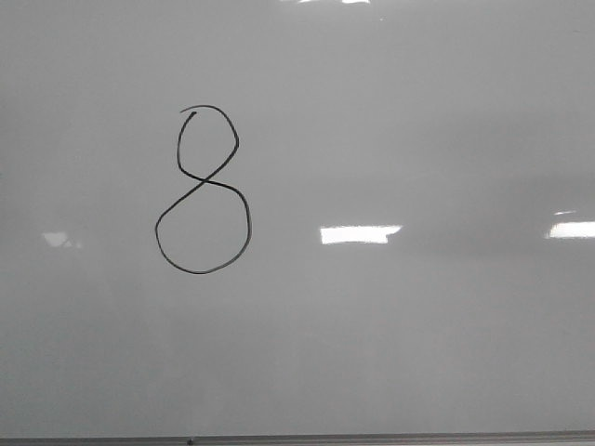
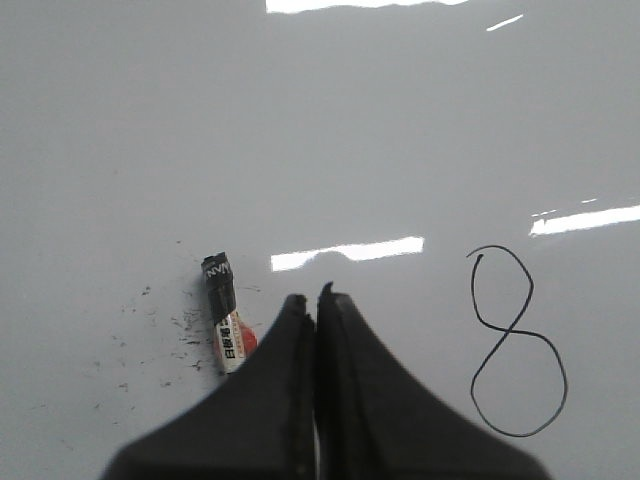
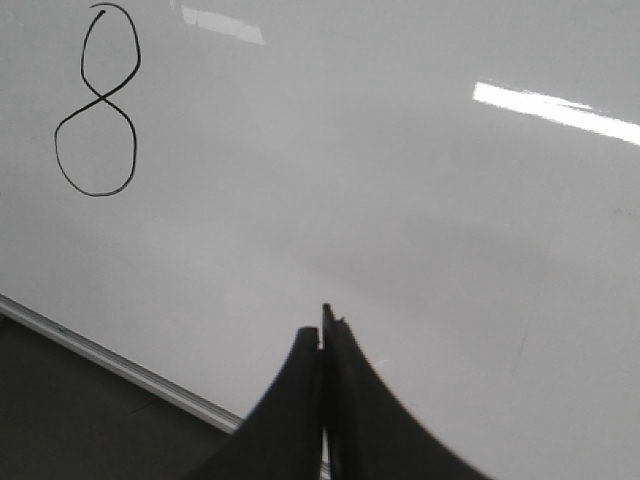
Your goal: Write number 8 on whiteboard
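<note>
The number 8 [image 1: 203,190] stands finished in black on the whiteboard [image 1: 418,353], well above the board's metal edge. A marker [image 2: 226,325] sits upright left of the 8, seemingly capped, beside the left gripper [image 2: 315,300], whose jaws are pressed together, empty. The right gripper [image 3: 322,335] likewise closed, holding nothing.

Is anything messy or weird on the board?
Yes. A marker sits upright in a red mount on the whiteboard beside the shut left gripper, with black specks scattered round it. The 8 itself looks complete.
</note>
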Robot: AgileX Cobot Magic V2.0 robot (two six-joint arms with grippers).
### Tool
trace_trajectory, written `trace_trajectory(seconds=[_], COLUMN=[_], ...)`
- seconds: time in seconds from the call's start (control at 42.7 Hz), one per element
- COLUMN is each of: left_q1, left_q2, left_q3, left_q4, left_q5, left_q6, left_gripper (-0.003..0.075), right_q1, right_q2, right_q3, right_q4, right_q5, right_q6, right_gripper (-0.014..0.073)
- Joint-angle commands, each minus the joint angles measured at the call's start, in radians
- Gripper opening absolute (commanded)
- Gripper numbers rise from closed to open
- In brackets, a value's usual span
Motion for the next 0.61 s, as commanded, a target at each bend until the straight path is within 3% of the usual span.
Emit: trace_trajectory(seconds=[0.0, 0.141, 0.586], left_q1=[0.007, 0.034, 0.082], left_q2=[-0.014, -0.105, -0.19], left_q3=[-0.006, 0.071, 0.365], left_q4=[0.105, 0.347, 0.356], left_q5=[-0.097, -0.116, -0.29], left_q6=[-0.115, -0.383, -0.402], left_gripper=[-0.0021, -0.0021, -0.0021], right_q1=[-0.007, -0.007, -0.007], right_q2=[0.002, 0.002, 0.002], right_q3=[-0.025, -0.025, -0.025], right_q4=[0.023, 0.023, 0.023], right_q5=[-0.064, -0.064, -0.062], right_q6=[-0.002, -0.002, -0.002], right_gripper=[-0.0069, -0.0069, -0.0069])
